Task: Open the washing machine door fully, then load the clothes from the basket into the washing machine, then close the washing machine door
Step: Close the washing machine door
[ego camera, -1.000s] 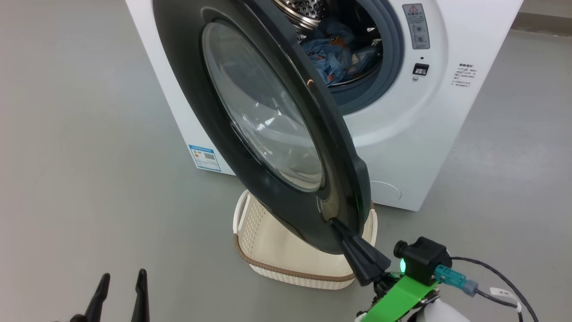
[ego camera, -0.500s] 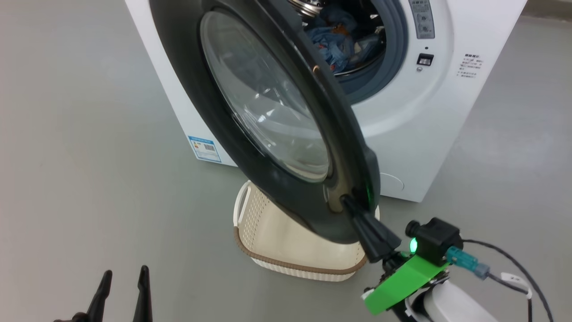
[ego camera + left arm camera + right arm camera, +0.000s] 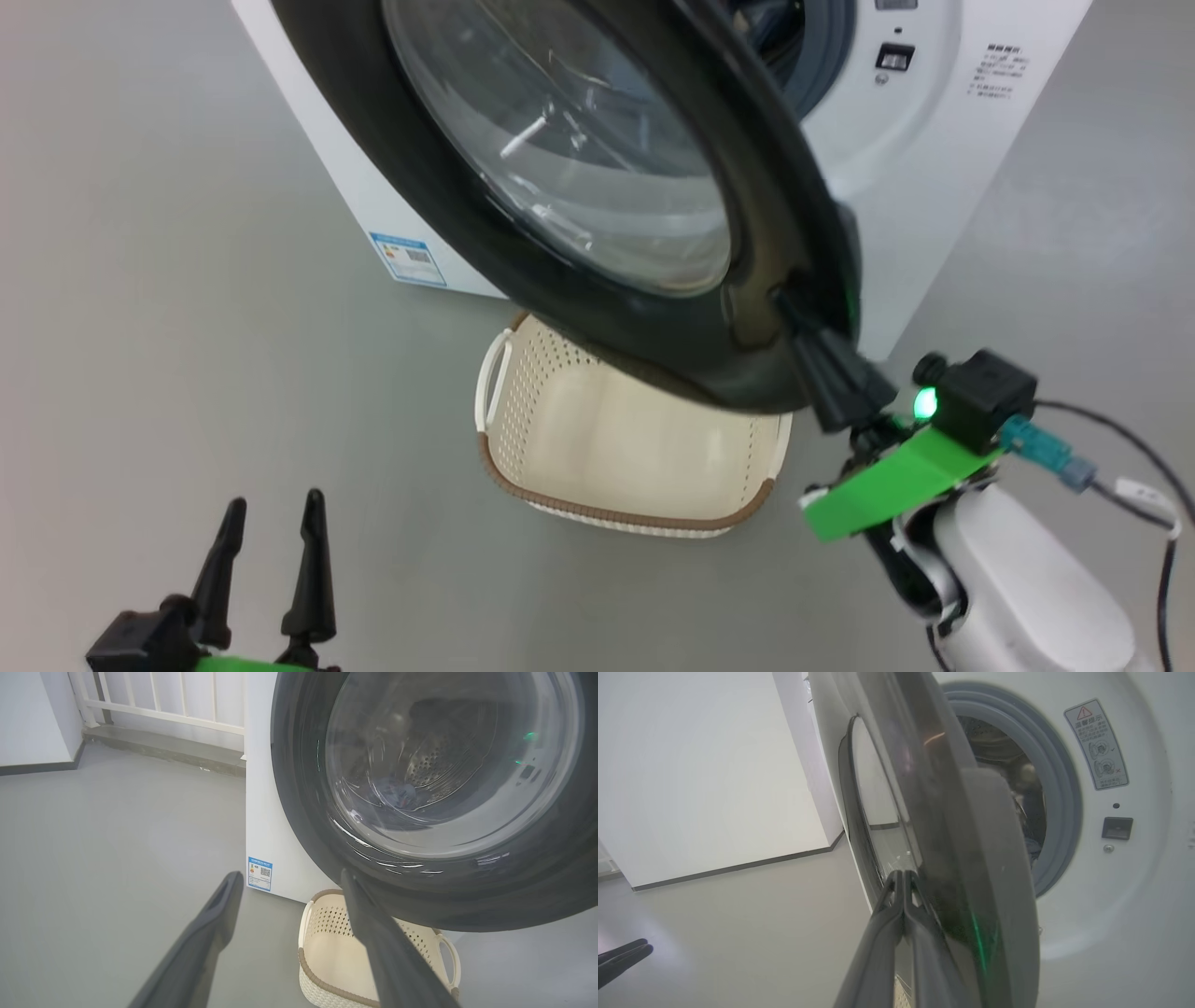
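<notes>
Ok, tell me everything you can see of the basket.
The basket is a small rectangular tub of cream plastic, with perforated walls, a brown rim and white loop handles on its short sides. It stands upright and empty on the grey floor, right in front of the washing machine. The washing machine door hangs above its far side in the head view; only the floor seems to touch it.

This looked like a bare test room or lab. The washing machine (image 3: 924, 168) stood free on a wide, plain grey floor (image 3: 187, 327). Beyond the washing machine ran smooth white walls (image 3: 691, 765) with a dark skirting strip (image 3: 738, 868). Behind it, a white railing (image 3: 163, 695) rose from a low grey ledge (image 3: 163, 751). A cream laundry basket (image 3: 607, 439) sat on the floor just in front of the washing machine.
</notes>
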### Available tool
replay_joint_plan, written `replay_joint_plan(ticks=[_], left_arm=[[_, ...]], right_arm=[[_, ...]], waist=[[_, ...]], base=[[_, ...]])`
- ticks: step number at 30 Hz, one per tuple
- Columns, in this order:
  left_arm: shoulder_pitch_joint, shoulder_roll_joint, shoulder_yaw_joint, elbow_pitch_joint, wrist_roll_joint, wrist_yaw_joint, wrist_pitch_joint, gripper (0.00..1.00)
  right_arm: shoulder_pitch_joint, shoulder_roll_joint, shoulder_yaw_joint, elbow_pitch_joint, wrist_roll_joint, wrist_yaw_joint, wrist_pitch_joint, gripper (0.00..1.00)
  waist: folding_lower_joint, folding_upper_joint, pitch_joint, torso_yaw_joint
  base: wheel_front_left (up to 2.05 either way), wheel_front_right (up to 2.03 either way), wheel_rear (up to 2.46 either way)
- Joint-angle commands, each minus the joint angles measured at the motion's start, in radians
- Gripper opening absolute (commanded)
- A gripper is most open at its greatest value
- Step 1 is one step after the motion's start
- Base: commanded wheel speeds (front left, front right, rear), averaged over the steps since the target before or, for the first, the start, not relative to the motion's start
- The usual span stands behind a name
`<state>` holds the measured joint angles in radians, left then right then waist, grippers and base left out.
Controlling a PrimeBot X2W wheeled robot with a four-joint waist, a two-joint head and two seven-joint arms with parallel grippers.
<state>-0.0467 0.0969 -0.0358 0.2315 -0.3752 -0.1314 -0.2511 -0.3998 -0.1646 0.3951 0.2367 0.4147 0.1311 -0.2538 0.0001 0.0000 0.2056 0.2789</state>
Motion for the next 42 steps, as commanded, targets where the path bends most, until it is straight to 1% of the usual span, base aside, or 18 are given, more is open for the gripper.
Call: replay_joint_plan(ticks=[1,16,28,35,42], left_arm=[[-0.031,0.009,0.029,-0.029,0.01,0.001,-0.011,1.0],[-0.098,-0.011,-0.011,-0.042,0.001,0.001,-0.011,1.0],[-0.165,-0.034,-0.043,-0.063,-0.008,0.001,-0.011,1.0],[-0.195,-0.043,-0.054,-0.075,-0.013,0.001,-0.011,1.0],[-0.215,-0.046,-0.061,-0.083,-0.019,0.001,-0.011,1.0]], right_arm=[[-0.034,-0.002,-0.006,-0.021,-0.017,0.0,-0.008,0.0],[-0.168,-0.052,-0.112,0.009,-0.031,0.0,-0.008,0.0],[-0.319,-0.09,-0.199,0.049,-0.052,0.0,-0.008,0.0],[-0.401,-0.102,-0.241,0.073,-0.068,0.0,-0.008,0.0],[-0.462,-0.097,-0.294,0.085,-0.094,0.0,-0.008,0.0]], waist=[[-0.0001,0.0,0.022,-0.003],[-0.0001,0.0,0.11,0.037],[-0.0001,0.0,0.221,0.091],[-0.0001,0.0,0.27,0.115],[-0.0001,0.0,0.308,0.133]], base=[[0.0,0.0,0.0],[0.0,0.0,0.0],[0.0,0.0,0.0],[0.0,0.0,0.0],[0.0,0.0,0.0]])
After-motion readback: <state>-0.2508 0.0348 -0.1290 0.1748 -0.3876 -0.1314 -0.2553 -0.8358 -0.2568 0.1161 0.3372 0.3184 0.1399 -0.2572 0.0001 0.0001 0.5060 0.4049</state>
